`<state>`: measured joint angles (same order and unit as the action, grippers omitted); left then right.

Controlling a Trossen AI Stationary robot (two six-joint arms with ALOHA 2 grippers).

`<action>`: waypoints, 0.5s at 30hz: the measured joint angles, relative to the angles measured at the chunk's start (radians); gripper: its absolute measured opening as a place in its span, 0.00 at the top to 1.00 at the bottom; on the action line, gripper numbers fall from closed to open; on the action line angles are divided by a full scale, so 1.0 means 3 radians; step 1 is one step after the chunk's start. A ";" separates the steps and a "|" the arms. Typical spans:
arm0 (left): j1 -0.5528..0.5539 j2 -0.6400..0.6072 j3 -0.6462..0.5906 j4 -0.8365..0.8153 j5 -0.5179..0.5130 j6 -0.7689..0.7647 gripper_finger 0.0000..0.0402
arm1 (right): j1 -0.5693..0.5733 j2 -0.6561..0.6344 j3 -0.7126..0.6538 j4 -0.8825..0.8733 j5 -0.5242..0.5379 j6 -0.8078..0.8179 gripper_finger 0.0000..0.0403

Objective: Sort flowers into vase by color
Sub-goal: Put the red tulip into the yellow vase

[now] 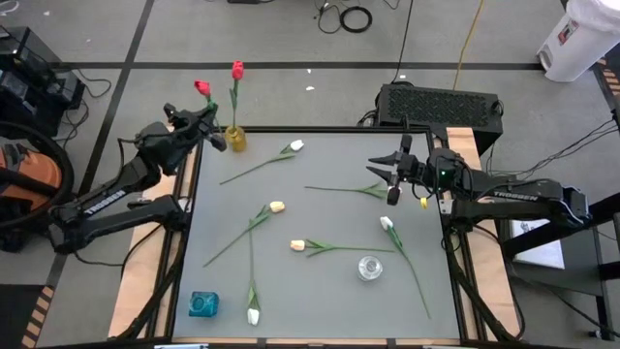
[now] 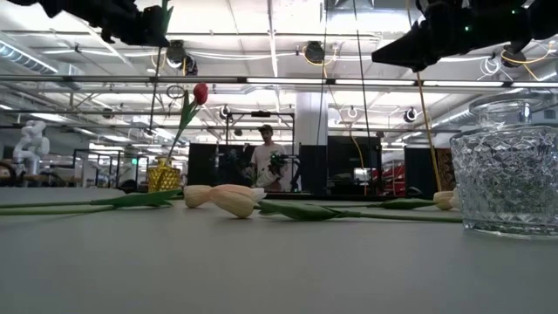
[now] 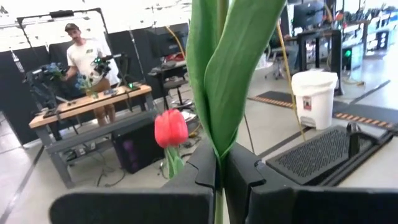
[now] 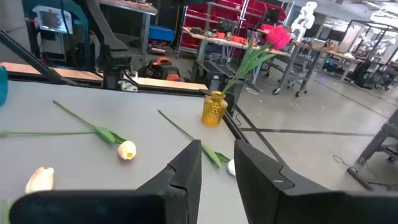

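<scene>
My left gripper (image 1: 209,124) is at the table's far left corner, shut on a red tulip (image 1: 202,87) whose head rises above it. Beside it stands a yellow vase (image 1: 235,139) with another red tulip (image 1: 237,70) stuck in it. My right gripper (image 1: 392,181) hovers open at the right side, above a green stem (image 1: 339,189), with nothing between its fingers (image 4: 186,168). White and cream tulips (image 1: 295,145) (image 1: 277,206) (image 1: 297,245) (image 1: 387,223) (image 1: 253,316) lie flat on the grey table. My left gripper pinches the red tulip's green stem and its wrapping leaf (image 3: 219,149) between the two fingers (image 3: 202,168). The fingers come in level and lie across the stem. The stem stands upright, lifted clear of the table; its head is above the wrist view's frame.
A clear cut-glass vase (image 1: 369,268) stands near the right front and a blue vase (image 1: 202,304) at the front left. A black box (image 1: 441,102) sits beyond the far edge. A person (image 2: 264,153) stands at a bench in the room behind.
</scene>
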<state>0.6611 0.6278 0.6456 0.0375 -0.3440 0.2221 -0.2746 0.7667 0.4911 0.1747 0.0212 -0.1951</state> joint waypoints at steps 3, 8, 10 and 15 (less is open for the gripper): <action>0.0251 0.0105 0.0000 0.0135 0.0289 -0.0024 0.97 | 0.0034 0.0001 0.0000 0.0001 0.0000 0.0000 0.79; 0.0634 0.0350 0.0000 0.0223 0.0663 -0.0110 0.97 | 0.0079 0.0002 0.0000 -0.0013 0.0000 0.0001 0.79; 0.0768 0.0476 0.0000 0.0251 0.0841 -0.0169 0.97 | 0.0087 0.0002 0.0000 -0.0016 0.0000 0.0000 0.79; 0.0988 0.0788 0.0000 0.0572 0.1148 -0.0276 0.97 | 0.0091 0.0004 0.0000 -0.0050 0.0000 -0.0001 0.79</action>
<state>0.9576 0.8642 0.6456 0.2091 0.0005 0.1394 -0.2474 0.7677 0.4911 0.1597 0.0212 -0.1955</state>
